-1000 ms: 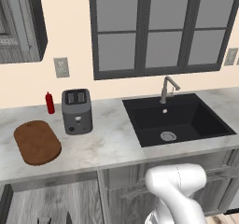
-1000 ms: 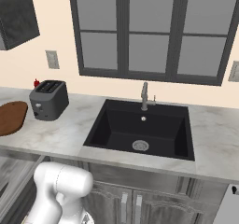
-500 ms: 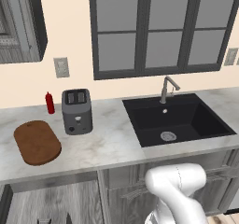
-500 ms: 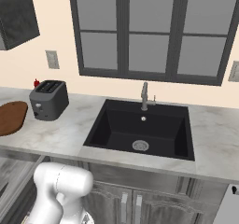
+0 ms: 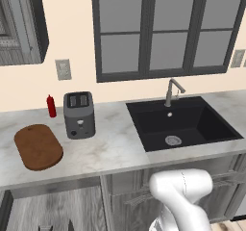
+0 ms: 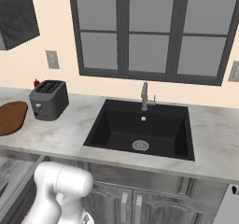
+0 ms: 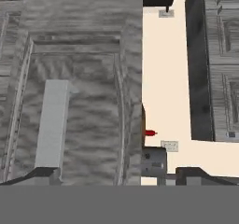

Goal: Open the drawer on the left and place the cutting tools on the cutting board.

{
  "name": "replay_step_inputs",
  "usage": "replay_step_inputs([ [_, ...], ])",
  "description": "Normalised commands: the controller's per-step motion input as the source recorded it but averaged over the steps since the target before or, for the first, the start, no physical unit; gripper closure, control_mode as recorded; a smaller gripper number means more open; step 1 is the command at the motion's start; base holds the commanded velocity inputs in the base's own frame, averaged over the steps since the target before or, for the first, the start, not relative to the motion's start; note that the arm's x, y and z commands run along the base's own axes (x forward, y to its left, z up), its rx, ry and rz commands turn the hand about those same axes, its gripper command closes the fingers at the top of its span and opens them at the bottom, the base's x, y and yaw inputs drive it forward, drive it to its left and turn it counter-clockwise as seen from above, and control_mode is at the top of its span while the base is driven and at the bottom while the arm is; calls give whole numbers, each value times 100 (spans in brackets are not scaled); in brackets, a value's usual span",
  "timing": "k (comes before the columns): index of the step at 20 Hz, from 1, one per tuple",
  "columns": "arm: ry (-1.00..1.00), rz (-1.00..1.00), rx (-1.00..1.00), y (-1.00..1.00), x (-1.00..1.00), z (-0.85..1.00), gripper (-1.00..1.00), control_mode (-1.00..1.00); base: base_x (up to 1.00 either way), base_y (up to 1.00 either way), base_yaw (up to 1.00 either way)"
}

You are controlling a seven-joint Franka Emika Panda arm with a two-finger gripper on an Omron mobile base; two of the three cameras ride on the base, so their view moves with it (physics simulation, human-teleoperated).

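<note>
Fingers [image 7: 46, 174] are spread wide apart, with a silver bar handle [image 7: 52, 122] on the grey wood-grain drawer [image 7: 74, 78] in line with the left one. Base views show the reddish-brown cutting board [image 5: 38, 147] on the surface [image 5: 115, 150].

There are no words, numbers, brand names or signs to read in any of these pictures. The toaster [image 5: 79, 114] has a plain grey front with just small knobs and no writing on it. The red bottle [image 5: 51, 106] beside it has no label you can make out. The little plates on the wall [image 5: 63, 69] are blank too. The grey cabinet fronts carry wood grain and nothing else.
</note>
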Motion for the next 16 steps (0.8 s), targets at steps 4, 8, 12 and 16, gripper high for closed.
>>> replay_step_inputs([
  [4,-7,0,3,-16,-37,52,-100,-100,0,0,0],
  [8,-7,0,4,-18,-31,62,-100,-100,0,0,0],
  [12,-3,-1,6,-40,-12,60,-100,-100,0,0,0],
  [16,-3,-4,6,-46,-6,60,-100,-100,0,0,0],
])
